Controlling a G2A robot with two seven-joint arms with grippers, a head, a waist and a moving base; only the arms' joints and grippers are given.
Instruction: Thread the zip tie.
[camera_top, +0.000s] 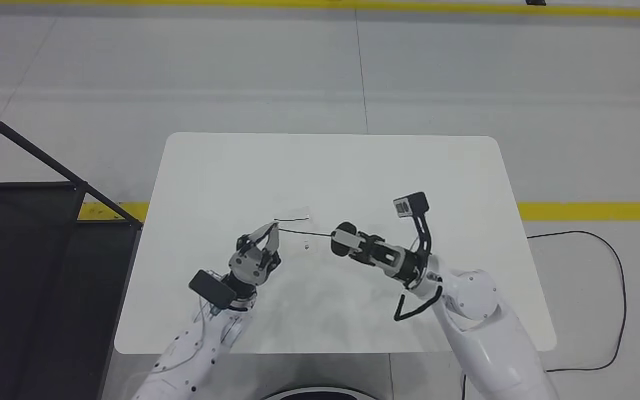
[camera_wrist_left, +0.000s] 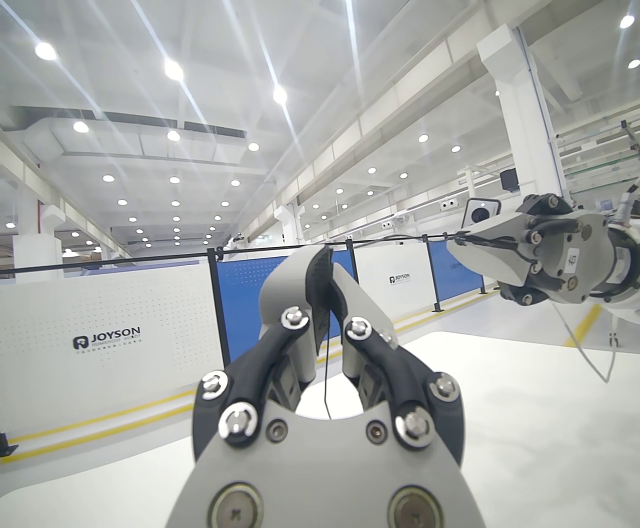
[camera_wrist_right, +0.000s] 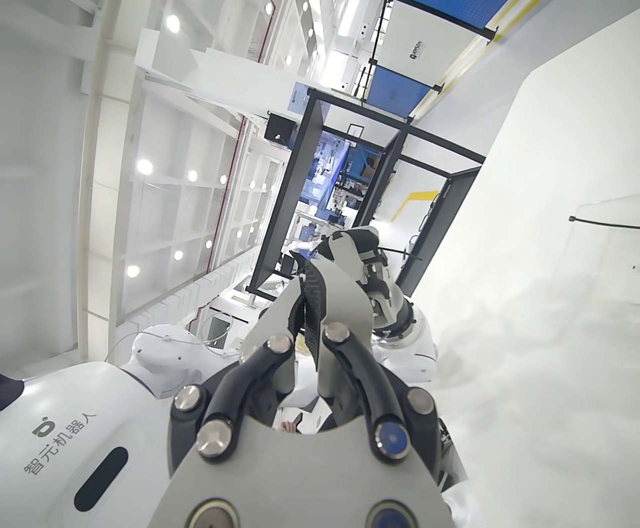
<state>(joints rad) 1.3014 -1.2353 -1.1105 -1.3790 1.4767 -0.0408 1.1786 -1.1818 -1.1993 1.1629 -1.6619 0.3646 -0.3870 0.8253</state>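
Top view: left gripper (camera_top: 268, 232) and, at 3 o'clock, right gripper (camera_top: 337, 238) clamp the zip tie (camera_top: 305, 233); feed straight, slowly.

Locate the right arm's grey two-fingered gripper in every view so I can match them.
Top view: right gripper over the white rectangular table, facing the left gripper, thin black zip tie between them.
Left wrist view: right gripper beyond the left gripper, above the table.
Right wrist view: right gripper in the foreground, shut.
Shared landmark: that table.
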